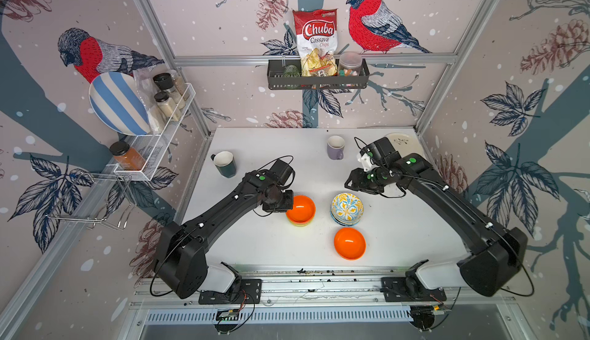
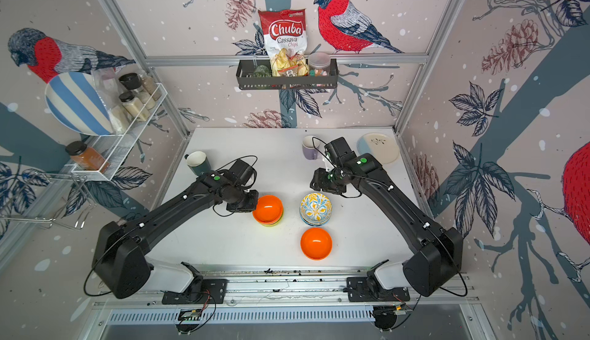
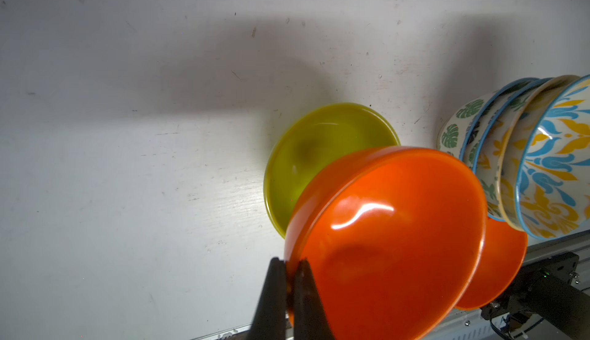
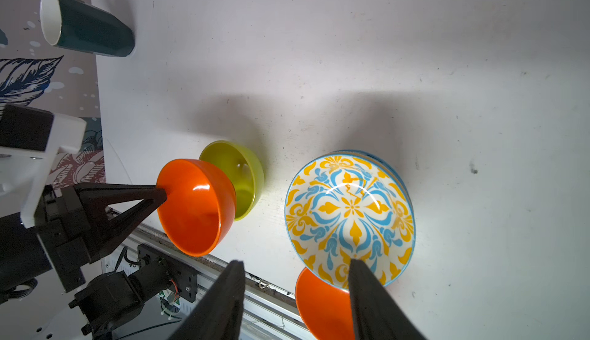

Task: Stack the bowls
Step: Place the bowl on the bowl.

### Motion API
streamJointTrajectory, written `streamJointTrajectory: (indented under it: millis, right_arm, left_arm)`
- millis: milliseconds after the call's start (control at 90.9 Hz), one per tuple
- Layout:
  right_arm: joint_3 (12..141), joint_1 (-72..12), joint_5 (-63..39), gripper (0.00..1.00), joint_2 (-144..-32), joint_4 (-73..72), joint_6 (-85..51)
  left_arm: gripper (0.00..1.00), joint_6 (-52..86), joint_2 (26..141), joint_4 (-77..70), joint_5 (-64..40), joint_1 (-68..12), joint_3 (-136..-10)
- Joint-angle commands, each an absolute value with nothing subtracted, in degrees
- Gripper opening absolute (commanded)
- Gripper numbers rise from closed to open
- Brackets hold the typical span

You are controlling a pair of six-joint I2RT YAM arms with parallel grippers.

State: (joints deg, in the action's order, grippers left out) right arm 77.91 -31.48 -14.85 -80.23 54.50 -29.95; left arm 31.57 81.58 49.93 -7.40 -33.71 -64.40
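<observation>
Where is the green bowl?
The green bowl sits on the table on the left arm's side, right under the orange bowl pinched by the left gripper. In both top views only its edge shows. The patterned stack stands beside it.

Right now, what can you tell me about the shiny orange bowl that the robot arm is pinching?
The held plain orange bowl is small, round and glossy, probably plastic, and empty, with a narrower base. The left gripper pinches its rim, one finger inside and one outside. It hangs tilted, partly over the lime green round bowl on the white table; whether the two bowls touch cannot be told.
</observation>
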Motion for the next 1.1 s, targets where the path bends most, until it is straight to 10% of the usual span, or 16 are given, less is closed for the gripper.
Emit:
streamJointTrajectory:
  millis: [0,1089]
  right_arm:
    - [77.6,-31.6,-15.3,0.54,-80.0,53.3,-29.8]
    - [77.6,-32.1,-16.8,0.53,-82.2,53.0,-29.2]
  left_arm:
    - [0.00,31.9,81.9,46.7,-8.4,-33.2,-63.8]
    - [0.00,32.5,85.0,40.5,-9.5,-31.2,-59.4]
